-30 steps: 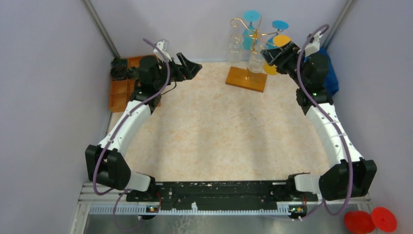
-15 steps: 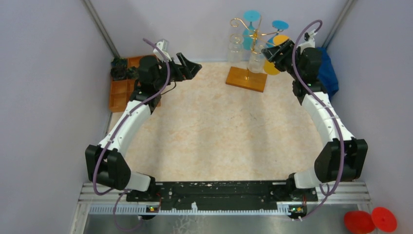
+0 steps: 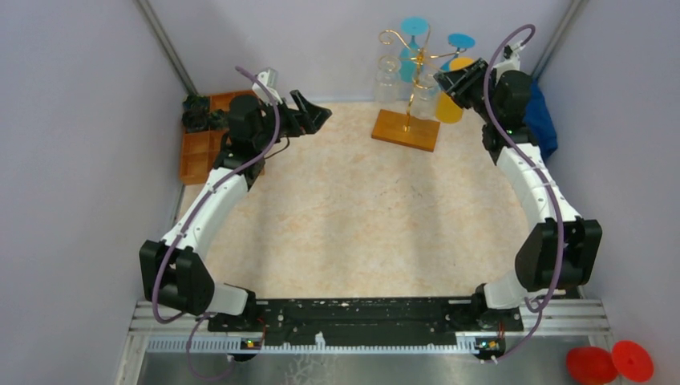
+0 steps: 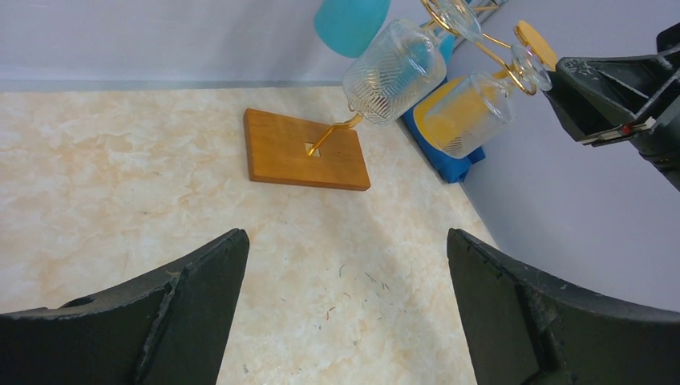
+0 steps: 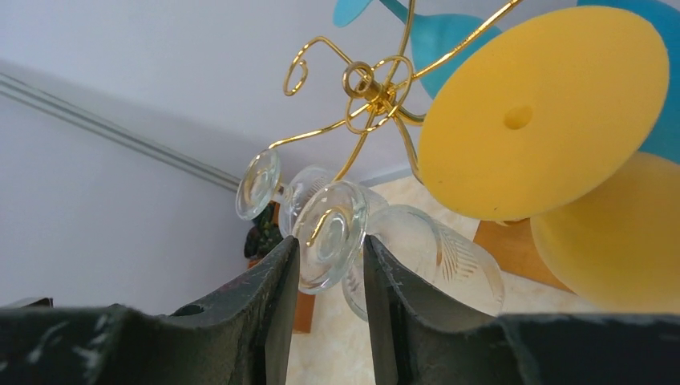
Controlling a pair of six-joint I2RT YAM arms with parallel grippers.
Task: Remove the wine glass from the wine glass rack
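Wine glass rack (image 3: 406, 128): gold wire on a wooden base, at 1 o'clock of the table in the overhead view, near the far wall. Wine glass (image 5: 330, 233): clear, patterned bowl, hung inverted by its foot from a wire arm on the rack's right side. Long axis near upright, foot up, bowl down; in the right wrist view, bowl trailing toward 4 o'clock from the foot. Right gripper (image 5: 330, 245): much the nearer, up at foot height, jaws narrow, foot disc filling the gap, apparently pinched rim to rim. From overhead, glass at roughly 9 o'clock of this gripper, central post beyond it on the same line. Left gripper (image 4: 346, 241): spread wide, holding nothing, well apart at 11 o'clock of the table, facing the rack. Neighbours in the right wrist view: second clear glass (image 5: 258, 184) just beside at 10 o'clock, yellow glass (image 5: 545, 112) at 2 o'clock, both near enough to knock. Judged exit: outward along the wire arm, away from the post, toward 3 o'clock overhead.
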